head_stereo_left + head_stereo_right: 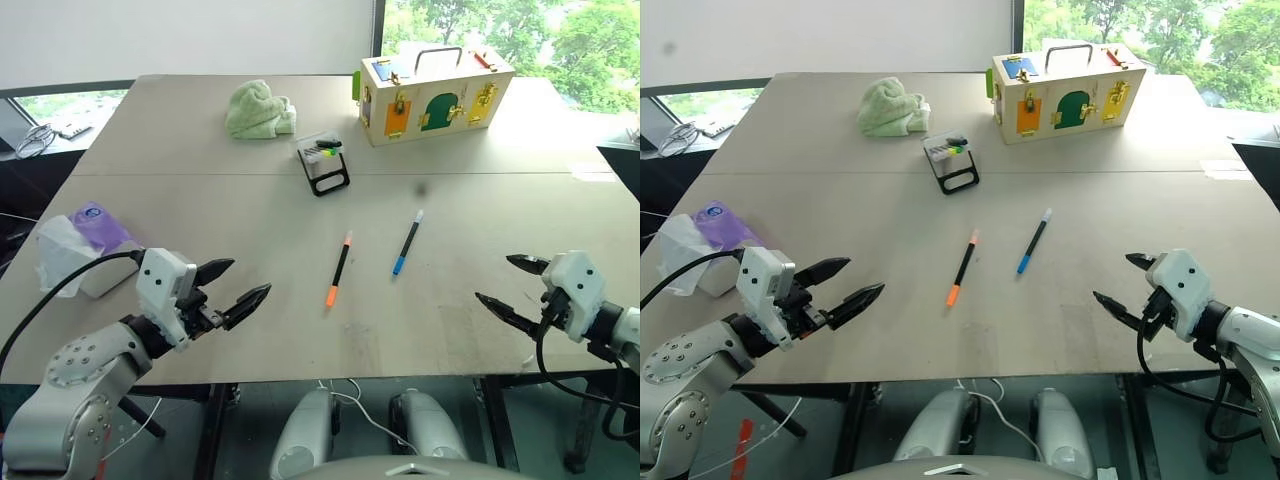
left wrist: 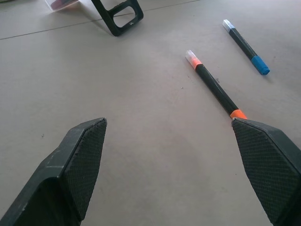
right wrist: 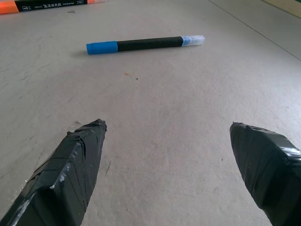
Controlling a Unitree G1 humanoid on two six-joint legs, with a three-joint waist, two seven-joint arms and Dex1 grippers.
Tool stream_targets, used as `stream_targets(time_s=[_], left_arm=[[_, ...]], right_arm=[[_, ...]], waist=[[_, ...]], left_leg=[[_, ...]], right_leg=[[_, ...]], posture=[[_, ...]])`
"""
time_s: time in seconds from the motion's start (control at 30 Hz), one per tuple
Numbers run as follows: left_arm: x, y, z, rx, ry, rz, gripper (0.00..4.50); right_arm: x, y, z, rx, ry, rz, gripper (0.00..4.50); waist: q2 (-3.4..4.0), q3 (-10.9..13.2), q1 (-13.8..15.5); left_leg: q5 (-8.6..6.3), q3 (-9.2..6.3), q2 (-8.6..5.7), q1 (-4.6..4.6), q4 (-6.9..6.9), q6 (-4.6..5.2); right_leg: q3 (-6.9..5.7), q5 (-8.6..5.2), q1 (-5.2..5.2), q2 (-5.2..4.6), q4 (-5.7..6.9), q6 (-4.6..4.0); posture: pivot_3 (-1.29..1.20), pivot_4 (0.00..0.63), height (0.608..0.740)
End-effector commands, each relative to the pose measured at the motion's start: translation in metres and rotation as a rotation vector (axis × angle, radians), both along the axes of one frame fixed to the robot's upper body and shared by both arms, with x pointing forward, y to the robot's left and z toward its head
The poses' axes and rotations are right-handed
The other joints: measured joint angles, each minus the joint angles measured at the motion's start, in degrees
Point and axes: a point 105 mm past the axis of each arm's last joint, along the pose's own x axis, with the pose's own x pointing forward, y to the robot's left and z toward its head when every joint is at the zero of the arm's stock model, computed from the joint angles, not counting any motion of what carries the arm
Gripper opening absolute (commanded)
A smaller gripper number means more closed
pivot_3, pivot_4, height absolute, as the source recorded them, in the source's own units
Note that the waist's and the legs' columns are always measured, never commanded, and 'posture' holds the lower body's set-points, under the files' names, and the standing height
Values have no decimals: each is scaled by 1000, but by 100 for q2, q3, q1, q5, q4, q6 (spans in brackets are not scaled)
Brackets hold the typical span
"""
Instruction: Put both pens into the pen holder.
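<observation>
Table (image 1: 200, 210): green cloth (image 1: 258, 108), wooden box (image 1: 435, 95), tissue pack (image 1: 85, 245) clear of path. Orange pen (image 1: 338, 268), blue pen (image 1: 407, 242) between left gripper (image 1: 232, 286) and right gripper (image 1: 510, 286), both spread, empty; pen holder (image 1: 324, 162) beyond.

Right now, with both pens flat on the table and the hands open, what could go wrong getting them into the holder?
1. The orange pen and blue pen lie flat on the bare table; a pinch could roll or skid them.
2. The pen holder looks small and seems to hold items already, so a tilted pen may miss or tip it.
3. The left hand and right hand, both open, may crowd each other over the close-lying pens.
</observation>
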Motion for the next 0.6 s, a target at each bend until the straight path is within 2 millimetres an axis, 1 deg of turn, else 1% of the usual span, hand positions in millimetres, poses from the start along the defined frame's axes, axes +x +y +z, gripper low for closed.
stream_targets(time_s=[0.03, 0.1, 0.13, 0.2, 0.23, 0.27, 0.3, 0.37, 0.43, 0.5, 0.6], left_arm=[[6, -14, 16, -13, -34, -40, 4418], [13, -39, 27, -39, -5, -84, 4418], [17, -47, 30, -45, 13, -84, 4418], [27, -53, 30, -52, 116, -29, 4418], [32, -62, 30, -75, 192, -41, 4418], [38, -69, 32, -40, 240, -43, 4418], [44, -77, 36, 47, 266, -54, 4418], [57, -89, 42, 135, 312, -69, 4418], [73, -98, 39, 148, 404, -76, 4418], [89, -103, 37, 149, 461, -43, 4418], [114, -110, 25, 165, 574, 57, 4418]], right_arm=[[-2, 7, 15, 9, -72, 53, 4487], [-9, 22, 21, 40, -103, 126, 4487], [-12, 28, 23, 50, -110, 157, 4487], [-21, 39, 26, 55, -99, 241, 4487], [-27, 45, 27, 58, -81, 289, 4487], [-33, 49, 28, 62, -57, 333, 4487], [-36, 53, 29, 58, -45, 368, 4487], [-39, 57, 32, 52, -38, 410, 4487], [-40, 59, 39, 62, -46, 449, 4487], [-39, 61, 44, 68, -63, 472, 4487], [-34, 60, 46, 56, -75, 494, 4487]], waist=[[2, 1, 11], [3, 2, 62], [4, 3, 88], [4, 2, 77], [5, 3, 71], [5, 3, 72], [-6, 7, 68], [-16, 9, 23], [-13, 7, -15], [-10, 9, -29], [-11, 9, -45]], left_leg=[[0, 0, 0, 0, 0, 0], [0, -13, 0, -4, 10, 0], [0, -22, 0, -8, 20, 0], [0, -29, -2, -8, 27, 0], [0, -27, -3, -7, 27, 0], [0, -27, -7, -6, 27, 1], [0, -31, -10, -7, 30, 1], [1, -46, -15, -8, 35, 1], [1, -37, -18, 0, 31, 0], [1, -31, -17, 8, 26, 0], [2, -36, -14, 7, 24, -3]], right_leg=[[0, 0, 0, 0, 0, 0], [-13, -3, 2, 1, 3, -5], [-21, 1, 4, 4, 5, 2], [-25, 10, 13, 5, 6, 18], [-23, 11, 13, 5, 5, 19], [-24, 11, 13, 4, 7, 21], [-34, 11, 13, 15, 10, 23], [-65, 11, 19, 30, 18, 24], [-56, 11, 22, 29, 19, 24], [-48, 10, 22, 30, 20, 23], [-47, 10, 19, 33, 20, 21]], posture=[[0, 150, 740], [0, 150, 740], [0, 150, 740], [0, 150, 740], [0, 150, 740], [0, 150, 740], [0, 150, 740], [0, 150, 740], [0, 150, 740], [0, 150, 740], [0, 150, 740]])
